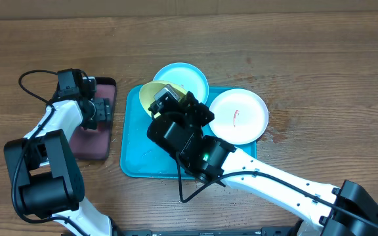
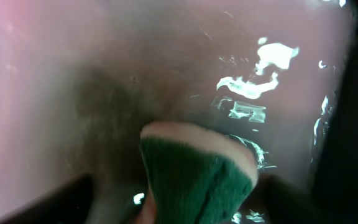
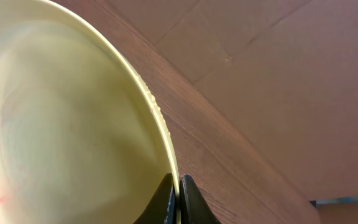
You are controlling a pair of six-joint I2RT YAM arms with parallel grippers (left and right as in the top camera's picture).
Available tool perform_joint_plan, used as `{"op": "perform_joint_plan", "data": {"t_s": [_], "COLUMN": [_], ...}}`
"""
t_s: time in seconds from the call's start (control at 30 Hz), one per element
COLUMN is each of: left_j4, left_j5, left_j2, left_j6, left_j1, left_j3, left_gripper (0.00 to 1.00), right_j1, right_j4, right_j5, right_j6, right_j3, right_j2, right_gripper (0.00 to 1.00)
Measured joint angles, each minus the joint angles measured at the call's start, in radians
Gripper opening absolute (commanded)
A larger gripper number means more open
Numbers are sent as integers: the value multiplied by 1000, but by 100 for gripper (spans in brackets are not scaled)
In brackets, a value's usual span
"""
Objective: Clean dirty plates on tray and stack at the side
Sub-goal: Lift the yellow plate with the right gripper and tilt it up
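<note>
The yellow-green plate is held tilted on edge above the back of the turquoise tray. My right gripper is shut on its rim, and the plate's inside fills the left of the right wrist view. The light blue plate lies at the tray's far edge. The white plate, with a red smear, overlaps the tray's right rim. My left gripper hangs low inside the small pinkish tray, open, with a green sponge standing between its fingers.
The small black-rimmed tray has a wet, glinting floor. My right arm crosses the turquoise tray from the front right. The left arm's base stands at the front left. Bare wooden table lies at the back right.
</note>
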Motion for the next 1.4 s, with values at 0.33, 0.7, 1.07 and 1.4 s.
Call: {"op": "perform_joint_plan", "data": {"t_s": [0.33,0.7,1.07,1.4], "left_j4": [-154,-171,-269,-312], "left_j5": [3,4,4,12], "left_j2": [-14,-15,-74,-105], "left_j6": [2,1,-8,-86], "left_j1": [1,1,1,1], "left_j3": [11,11,97,120], "left_gripper": [43,17,70,73], "right_j1": [0,0,0,6], "right_j4": [-1,0,-1,6], "right_j5": [0,0,1,55], "right_j6": [0,0,0,-38], "right_j3": [0,0,0,0], "right_j2": [0,0,0,0], "right_gripper": [4,4,4,4]}}
